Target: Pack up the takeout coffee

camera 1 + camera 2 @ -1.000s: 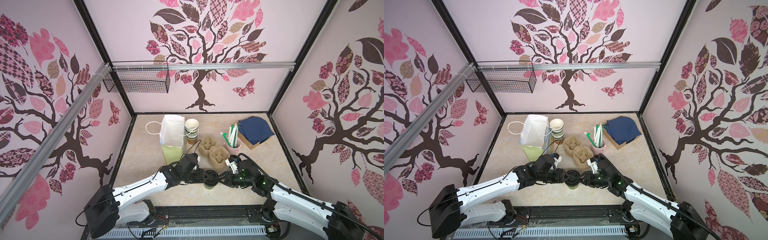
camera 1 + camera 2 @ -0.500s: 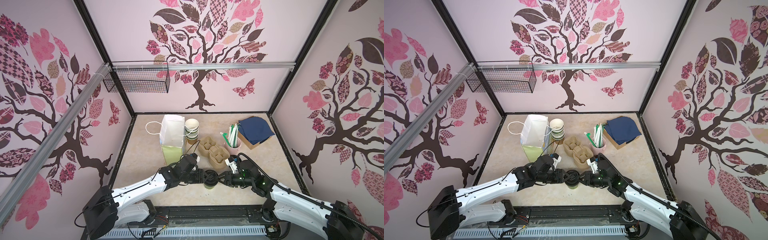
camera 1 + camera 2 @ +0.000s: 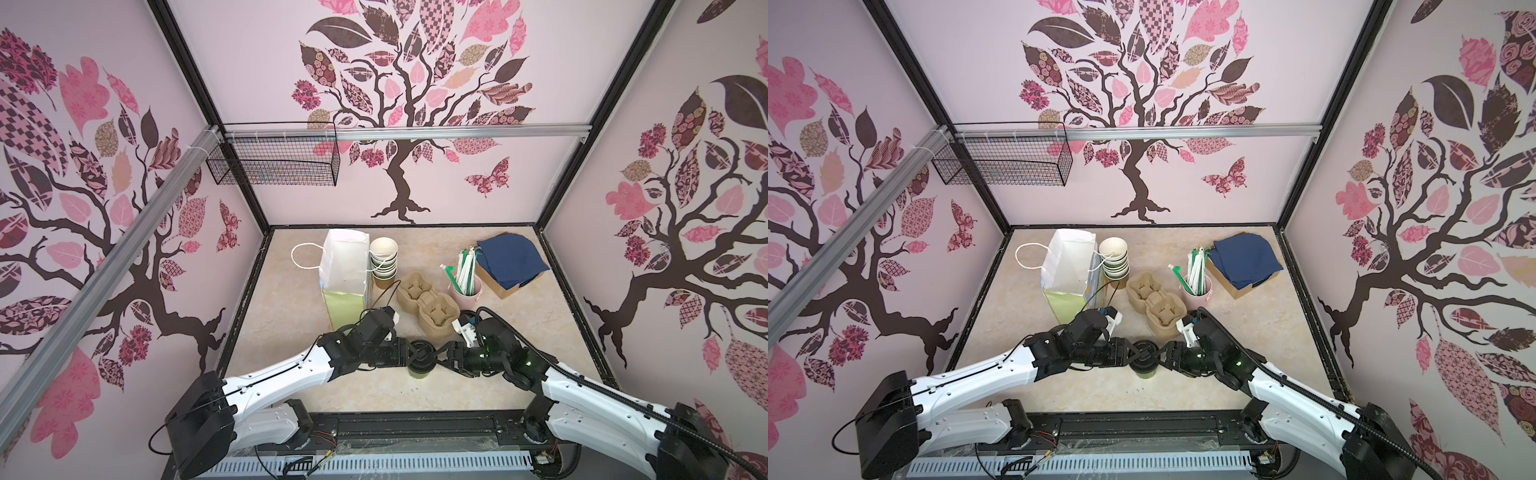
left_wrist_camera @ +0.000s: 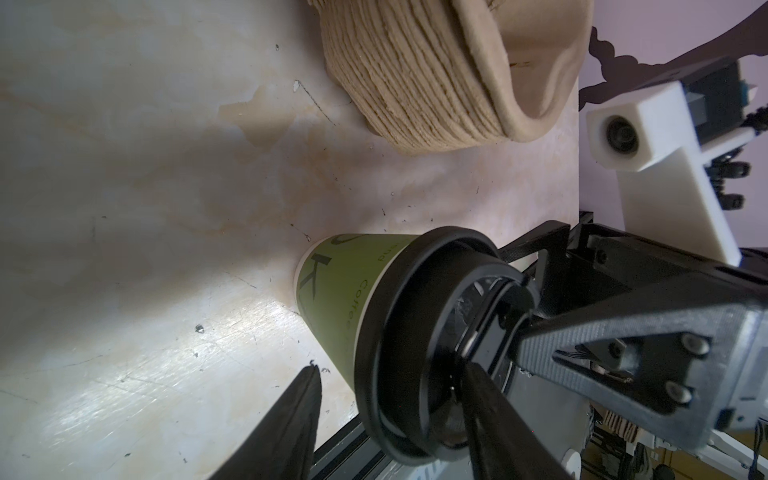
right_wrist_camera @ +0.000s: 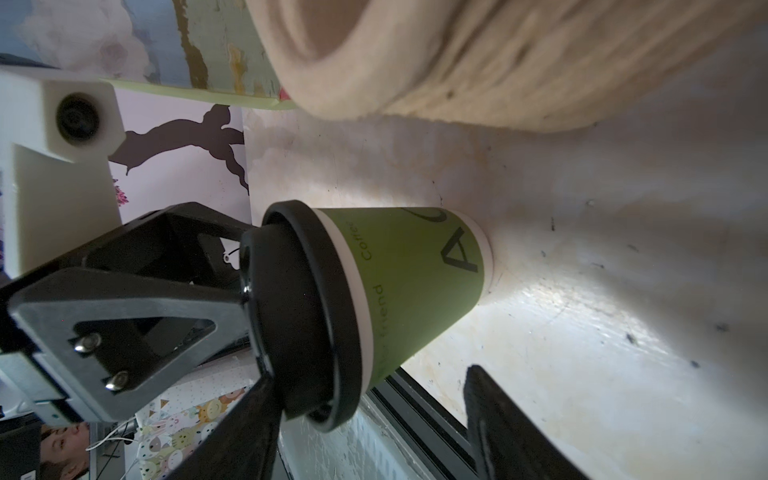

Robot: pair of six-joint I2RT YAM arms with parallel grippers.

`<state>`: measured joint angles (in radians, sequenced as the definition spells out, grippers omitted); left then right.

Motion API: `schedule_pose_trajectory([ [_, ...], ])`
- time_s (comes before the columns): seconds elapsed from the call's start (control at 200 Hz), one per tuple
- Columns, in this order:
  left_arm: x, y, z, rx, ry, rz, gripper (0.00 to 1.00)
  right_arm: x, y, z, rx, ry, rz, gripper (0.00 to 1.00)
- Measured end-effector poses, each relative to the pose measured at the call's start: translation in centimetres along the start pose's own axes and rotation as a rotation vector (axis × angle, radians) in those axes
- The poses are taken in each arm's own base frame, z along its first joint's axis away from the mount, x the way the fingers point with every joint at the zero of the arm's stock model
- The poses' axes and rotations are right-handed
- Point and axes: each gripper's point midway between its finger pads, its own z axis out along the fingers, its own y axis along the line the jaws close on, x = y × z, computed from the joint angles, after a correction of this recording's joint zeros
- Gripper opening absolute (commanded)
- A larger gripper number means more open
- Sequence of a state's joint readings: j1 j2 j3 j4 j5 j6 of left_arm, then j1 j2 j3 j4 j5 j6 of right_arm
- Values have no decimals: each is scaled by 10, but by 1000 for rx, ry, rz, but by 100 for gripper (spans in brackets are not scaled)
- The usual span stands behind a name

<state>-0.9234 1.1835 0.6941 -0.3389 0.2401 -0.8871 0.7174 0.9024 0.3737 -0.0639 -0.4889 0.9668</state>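
Scuffed marbled tabletop [image 3: 286, 332], tapered green paper cup [image 4: 336, 291]

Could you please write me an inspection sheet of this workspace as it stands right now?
Surface: beige marbled tabletop; scuffs and stains show in the wrist views.
Job's things: takeout coffee upright near the front edge, black lid on.
Clutter: white paper bag, stack of lidless cups, stacked pulp cup carriers, pink cup of wrapped straws, navy napkins on a cardboard box, all behind the coffee.
Grippers: left gripper and right gripper both open, meeting at the lid from opposite sides; neither clamps the cup.
Cables: thin black cable looping above the left wrist; black hose arching over the right wrist.
Surroundings: tree-patterned walls; wire basket on the back rail, contents unclear.
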Motion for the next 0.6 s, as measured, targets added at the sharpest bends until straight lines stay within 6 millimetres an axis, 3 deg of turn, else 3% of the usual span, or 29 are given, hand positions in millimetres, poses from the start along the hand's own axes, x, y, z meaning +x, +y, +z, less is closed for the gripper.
schedule_pose_trajectory([
  [0.425,-3,-4,-3,2,-6,7,64,-1,5,0,-9,7,-7,77],
  [0.6,-4,-5,-3,5,-9,12,70,1,11,0,-35,19,-16,79],
])
